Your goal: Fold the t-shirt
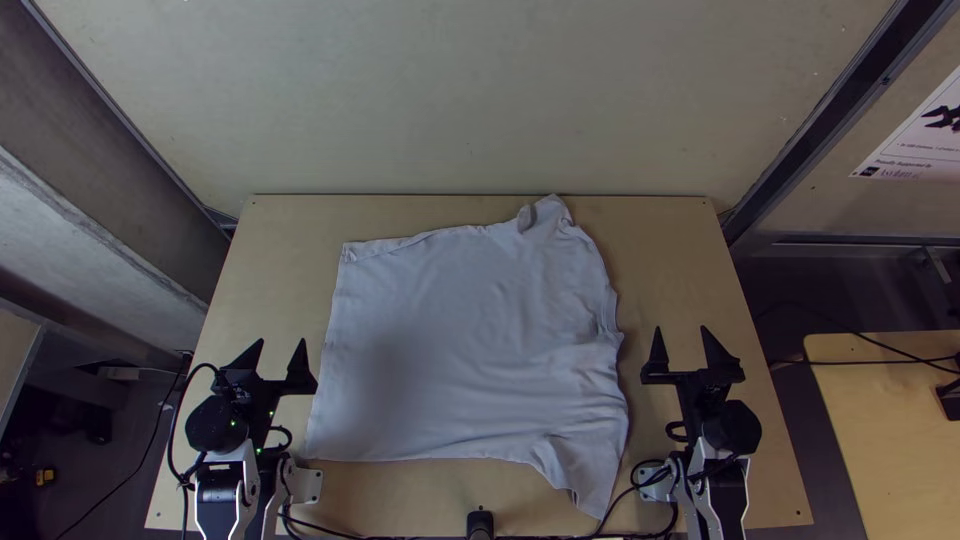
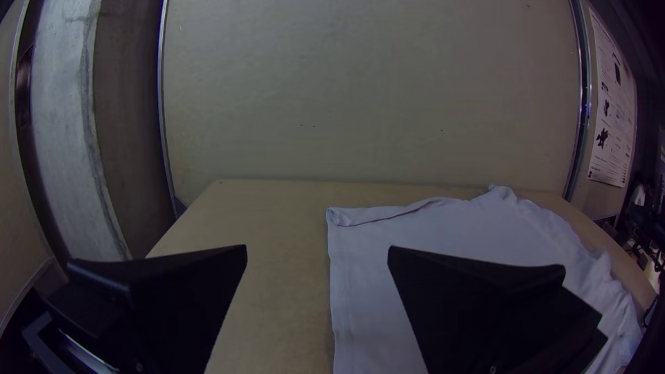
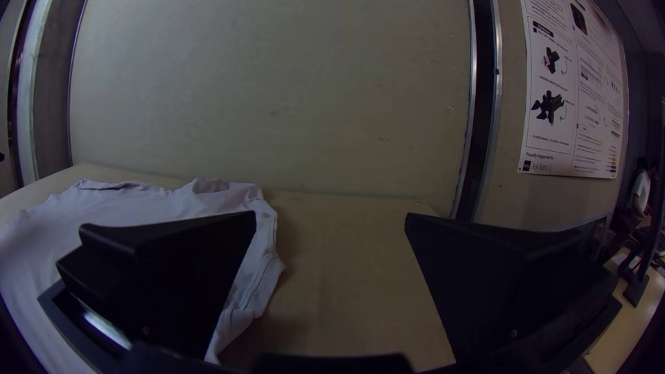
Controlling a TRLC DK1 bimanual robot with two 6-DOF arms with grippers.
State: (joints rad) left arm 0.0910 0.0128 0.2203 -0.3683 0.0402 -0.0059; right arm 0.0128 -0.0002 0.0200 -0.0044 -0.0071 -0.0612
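Mostly spread, rumpled white t-shirt (image 1: pixel 450 350)

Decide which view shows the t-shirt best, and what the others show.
The top view: the whole t-shirt lies spread there, rumpled along one side. The left wrist view shows its straighter side, partly hidden by the left gripper; the right wrist view shows its rumpled side, partly hidden by the right gripper.

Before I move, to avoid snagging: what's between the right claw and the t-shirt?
Bare wooden table separates the right claw from the t-shirt, in the top view.
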